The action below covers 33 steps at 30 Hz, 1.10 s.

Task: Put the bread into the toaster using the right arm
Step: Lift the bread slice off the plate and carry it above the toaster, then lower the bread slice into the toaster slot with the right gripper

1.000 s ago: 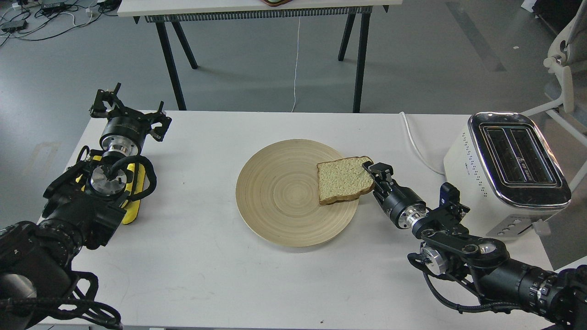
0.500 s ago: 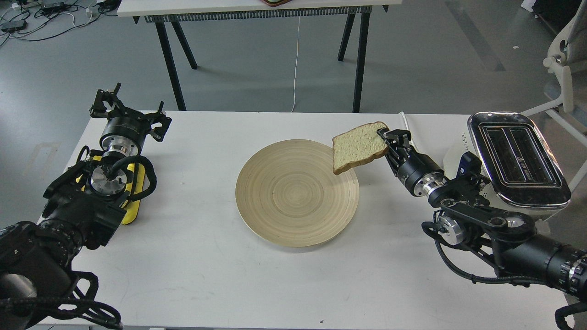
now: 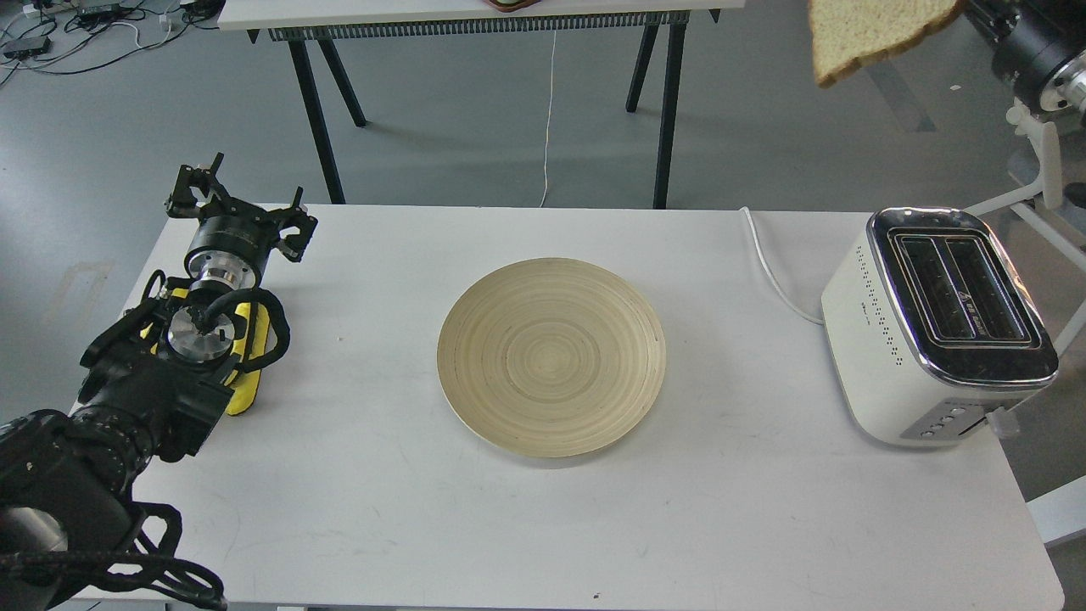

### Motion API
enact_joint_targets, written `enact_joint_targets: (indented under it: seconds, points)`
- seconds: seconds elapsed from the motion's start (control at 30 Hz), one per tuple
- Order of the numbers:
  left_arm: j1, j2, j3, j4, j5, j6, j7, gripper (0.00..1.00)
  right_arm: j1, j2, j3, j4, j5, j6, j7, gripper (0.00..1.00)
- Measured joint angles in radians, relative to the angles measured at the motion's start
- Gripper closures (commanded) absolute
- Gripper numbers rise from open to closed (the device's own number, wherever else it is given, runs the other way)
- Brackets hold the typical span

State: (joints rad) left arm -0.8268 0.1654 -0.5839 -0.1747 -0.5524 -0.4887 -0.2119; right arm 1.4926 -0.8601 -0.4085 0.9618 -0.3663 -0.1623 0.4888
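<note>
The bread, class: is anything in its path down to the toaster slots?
Nothing visible. The bread hangs high at the top edge; the toaster stands on the table with both slots empty and uncovered.

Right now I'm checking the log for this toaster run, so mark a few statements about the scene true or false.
1. The bread lies on the wooden plate. False: the plate is bare and the bread is up at the top edge of the view.
2. Both slots of the toaster hold no bread. True.
3. The left tool rests over the table's left end, holding nothing. True.
4. The right tool's fingers are plainly in view. False: only part of the right arm shows at the top right corner.
5. The toaster lies tipped on its side. False: it stands upright, slots facing up.
</note>
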Motion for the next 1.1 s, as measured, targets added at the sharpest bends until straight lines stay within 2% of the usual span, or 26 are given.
enact_joint_targets:
  seconds: [0.17, 0.33, 0.57, 1.1]
  points:
    - [0.000, -0.001, 0.001, 0.000, 0.000, 0.000, 0.000, 0.00, 0.194, -0.137, -0.319, 0.141, -0.009, 0.012, 0.000, 0.90]
    - [0.000, -0.001, 0.000, 0.000, 0.000, 0.000, 0.000, 0.00, 0.291, -0.239, -0.489, 0.246, -0.055, 0.013, 0.000, 0.90]
    - [0.000, -0.001, 0.000, 0.000, 0.000, 0.000, 0.000, 0.00, 0.298, -0.305, -0.534, 0.284, -0.107, 0.014, 0.000, 0.90]
    - [0.000, 0.001, 0.001, 0.000, 0.000, 0.000, 0.000, 0.00, 0.222, -0.292, -0.556, 0.329, -0.191, 0.012, 0.000, 0.90]
